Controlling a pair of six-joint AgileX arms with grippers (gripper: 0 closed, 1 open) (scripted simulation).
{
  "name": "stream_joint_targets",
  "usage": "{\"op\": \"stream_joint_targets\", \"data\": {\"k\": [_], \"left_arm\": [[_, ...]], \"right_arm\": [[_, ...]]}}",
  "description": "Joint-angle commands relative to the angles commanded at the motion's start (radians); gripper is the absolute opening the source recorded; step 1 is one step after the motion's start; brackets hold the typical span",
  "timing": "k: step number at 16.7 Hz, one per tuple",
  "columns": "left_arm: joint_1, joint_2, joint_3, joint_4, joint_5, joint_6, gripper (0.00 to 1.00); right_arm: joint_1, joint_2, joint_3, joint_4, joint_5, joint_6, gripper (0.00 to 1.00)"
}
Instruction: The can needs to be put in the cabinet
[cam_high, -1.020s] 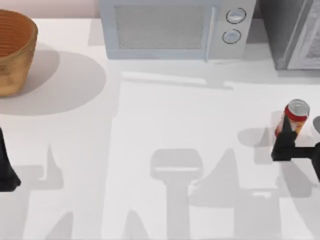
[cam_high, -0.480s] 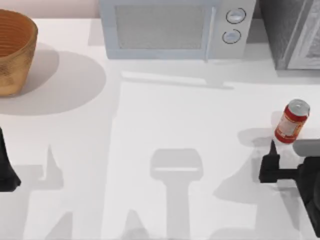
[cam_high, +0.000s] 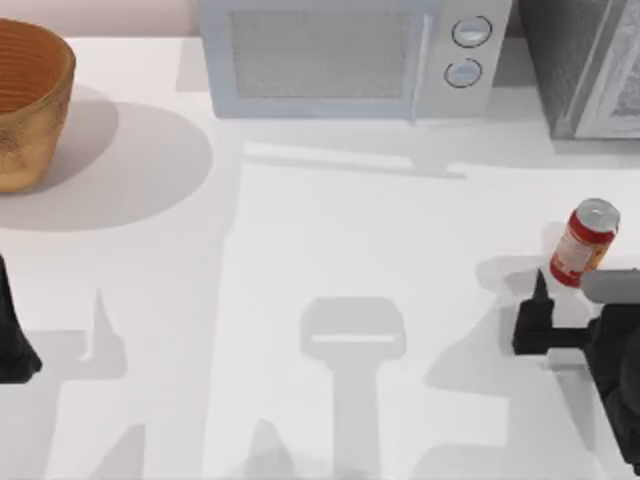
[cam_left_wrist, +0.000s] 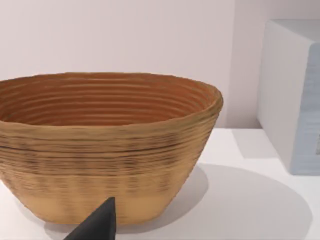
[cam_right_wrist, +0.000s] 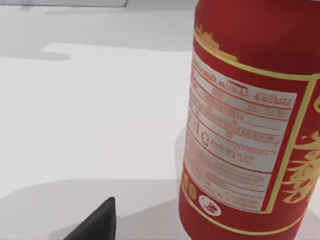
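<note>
The red can (cam_high: 584, 243) with a silver top stands upright on the right side of the table, in front of the grey speckled cabinet (cam_high: 590, 60) at the back right corner. My right gripper (cam_high: 572, 292) sits just in front of the can, open and holding nothing, its dark finger (cam_high: 540, 295) a little to the can's left. In the right wrist view the can (cam_right_wrist: 250, 125) looms close, label facing the camera, beside one fingertip (cam_right_wrist: 97, 225). My left gripper (cam_high: 12, 340) is parked at the table's left edge.
A pale microwave (cam_high: 340, 55) with two round knobs stands at the back centre, left of the cabinet. A woven brown basket (cam_high: 25, 100) sits at the back left and appears as the basket (cam_left_wrist: 105, 145) in the left wrist view. White table lies between them.
My right gripper, which had its fingers beside the can, has drawn back toward the table's front and slightly left. The can still stands in almost the same spot. The left arm has not moved.
</note>
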Motion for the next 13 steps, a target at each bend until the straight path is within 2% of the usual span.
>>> {"op": "stream_joint_targets", "data": {"k": [13], "left_arm": [[0.0, 0.0, 0.0, 0.0, 0.0, 0.0, 1.0]], "right_arm": [[-0.071, 0.011, 0.148, -0.125, -0.069, -0.019, 1.0]]}}
